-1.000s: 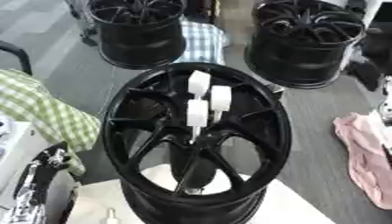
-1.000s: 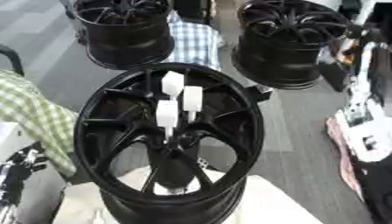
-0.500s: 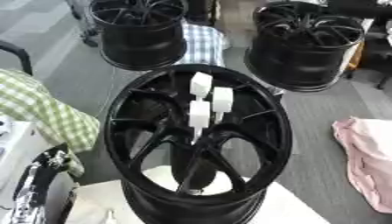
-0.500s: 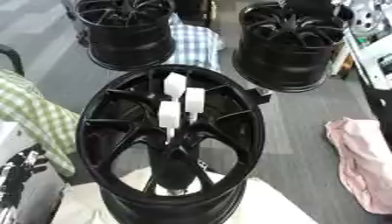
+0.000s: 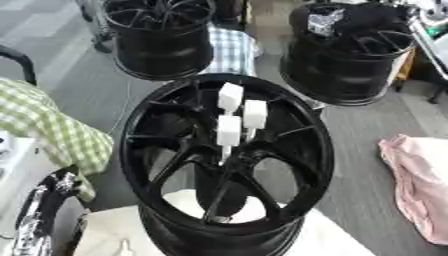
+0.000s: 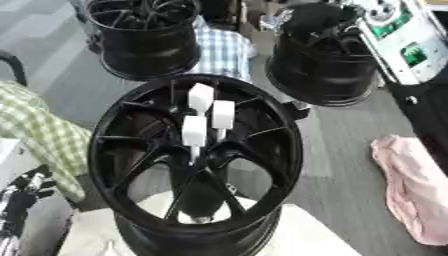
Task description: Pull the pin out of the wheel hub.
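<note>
A black spoked wheel hub (image 5: 317,150) stands upright in the middle on a cream cloth (image 5: 109,232). Three white pins with blocky heads stick out of its centre: one at the top (image 5: 230,96), one to the right (image 5: 255,113) and one lower down (image 5: 227,130). No hand touches them. My left hand (image 5: 42,207), black and silver, rests at the lower left beside the wheel, well clear of the pins, fingers relaxed and pointing level. My right hand shows at the top right.
Two more black wheels stand behind, one at the far left (image 5: 162,35) and one at the far right (image 5: 350,55), with a blue checked cloth (image 5: 229,47) between them. A green checked cloth (image 5: 44,130) lies left, a pink cloth (image 5: 420,180) right.
The whole picture has shifted a little, so the camera moved. The three pins stay in the hub and my left hand has not moved.
</note>
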Controlling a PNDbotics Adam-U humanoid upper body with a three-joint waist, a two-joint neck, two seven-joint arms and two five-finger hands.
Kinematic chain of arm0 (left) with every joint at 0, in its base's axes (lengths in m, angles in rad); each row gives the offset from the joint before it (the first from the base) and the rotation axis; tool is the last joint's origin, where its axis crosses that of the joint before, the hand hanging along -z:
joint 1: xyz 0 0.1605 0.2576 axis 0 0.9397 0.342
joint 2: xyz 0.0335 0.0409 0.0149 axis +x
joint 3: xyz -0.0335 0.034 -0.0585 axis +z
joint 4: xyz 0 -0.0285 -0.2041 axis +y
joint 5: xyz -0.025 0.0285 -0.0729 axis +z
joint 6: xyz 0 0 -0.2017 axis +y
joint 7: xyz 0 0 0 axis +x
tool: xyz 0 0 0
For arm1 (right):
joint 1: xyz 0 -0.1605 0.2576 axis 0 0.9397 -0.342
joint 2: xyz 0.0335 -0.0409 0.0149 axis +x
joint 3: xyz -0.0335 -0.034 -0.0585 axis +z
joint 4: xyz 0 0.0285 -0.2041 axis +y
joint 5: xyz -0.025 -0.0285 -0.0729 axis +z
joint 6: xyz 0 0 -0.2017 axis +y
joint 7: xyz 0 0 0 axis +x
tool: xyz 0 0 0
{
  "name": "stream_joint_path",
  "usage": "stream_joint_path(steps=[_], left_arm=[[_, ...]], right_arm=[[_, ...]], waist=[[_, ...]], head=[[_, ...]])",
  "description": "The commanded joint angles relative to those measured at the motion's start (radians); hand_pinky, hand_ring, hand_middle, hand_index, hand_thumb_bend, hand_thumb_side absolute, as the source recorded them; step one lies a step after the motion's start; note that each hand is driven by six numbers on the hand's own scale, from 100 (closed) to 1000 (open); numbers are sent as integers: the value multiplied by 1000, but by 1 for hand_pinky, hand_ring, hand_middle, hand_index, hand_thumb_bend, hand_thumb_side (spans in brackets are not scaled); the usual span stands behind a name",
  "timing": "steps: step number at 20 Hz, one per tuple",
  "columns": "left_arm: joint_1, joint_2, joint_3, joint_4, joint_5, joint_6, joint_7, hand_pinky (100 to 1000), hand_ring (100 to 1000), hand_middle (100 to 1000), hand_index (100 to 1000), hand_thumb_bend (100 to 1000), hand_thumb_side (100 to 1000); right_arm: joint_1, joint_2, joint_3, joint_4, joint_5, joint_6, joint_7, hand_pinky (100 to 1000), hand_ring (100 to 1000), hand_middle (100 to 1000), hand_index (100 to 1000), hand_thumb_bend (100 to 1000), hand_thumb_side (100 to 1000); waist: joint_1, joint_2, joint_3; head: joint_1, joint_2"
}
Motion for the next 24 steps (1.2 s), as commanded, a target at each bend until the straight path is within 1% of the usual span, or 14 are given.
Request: stream_joint_path(steps=[1, 3, 7, 13, 18, 24], left_arm=[[-6, 25, -1, -13, -6, -2, -3, 752, 729, 722, 803, 278, 614], [-6, 25, -2, -13, -6, -1, -5, 752, 729, 723, 803, 279, 614], [-7, 24, -3, -13, -5, 0, -7, 753, 729, 723, 803, 278, 615], [-8, 23, -5, -13, -5, 1, -11, 753, 729, 723, 803, 279, 615], [-9, 22, -7, -14, -5, 1, -13, 753, 729, 723, 803, 279, 615], [-11, 20, -9, -14, -5, 2, -16, 753, 729, 723, 803, 280, 616]], right_arm=[[-36, -4, 14, -6, -24, 6, 59, 821, 842, 870, 962, 286, 546], [-42, 3, 26, 0, -28, 9, 88, 825, 850, 875, 966, 290, 547], [-53, 19, 45, 13, -22, 6, 136, 831, 860, 882, 971, 308, 520], [-68, 53, 70, 53, 18, -13, 206, 842, 879, 893, 978, 324, 446], [-75, 90, 80, 105, 64, -36, 249, 845, 881, 892, 979, 331, 442], [-75, 128, 81, 173, 122, -64, 269, 847, 885, 893, 980, 331, 446]], waist=[[3, -15, 1], [2, -16, 2], [2, -17, 5], [1, -17, 10], [1, -17, 13], [1, -17, 17]], head=[[-1, -2], [-1, -2], [0, -2], [-1, -2], [-2, -2], [-1, -2]])
